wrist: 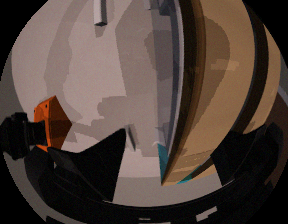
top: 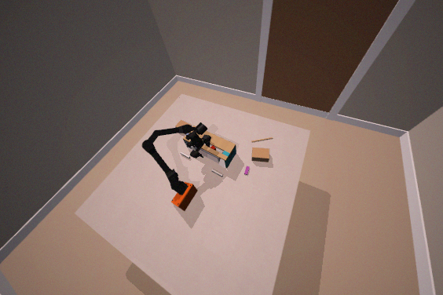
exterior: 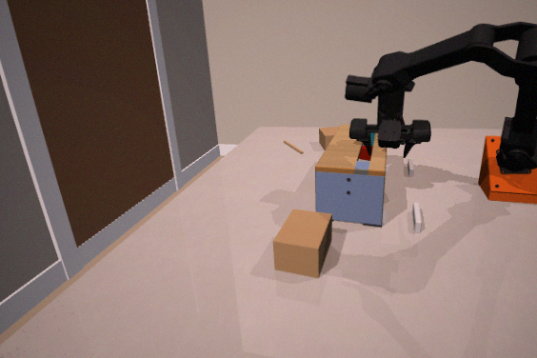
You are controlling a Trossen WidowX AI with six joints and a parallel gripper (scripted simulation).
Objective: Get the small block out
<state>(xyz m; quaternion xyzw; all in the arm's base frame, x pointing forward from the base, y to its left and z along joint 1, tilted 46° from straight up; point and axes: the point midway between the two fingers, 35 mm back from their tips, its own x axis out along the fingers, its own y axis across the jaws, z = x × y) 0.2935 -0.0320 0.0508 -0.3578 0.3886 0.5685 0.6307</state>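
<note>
Overhead, claw (exterior: 391,142) spread wide and pinching nothing, poised at the top slot of the clear-fronted box (exterior: 349,192), one finger (exterior: 408,149) hanging outside its front face. Red block (exterior: 365,150) up on the shelf inside, just beside the claw. Box upright on the bench (exterior: 200,288). Loose tan cube (exterior: 302,242) near the blue end wall; white bar (exterior: 417,217) on the open side. Orange base (exterior: 497,188) well apart.

block (exterior: 365,151): mostly hidden behind jaws | arm (exterior: 519,64): cut by right edge
</note>
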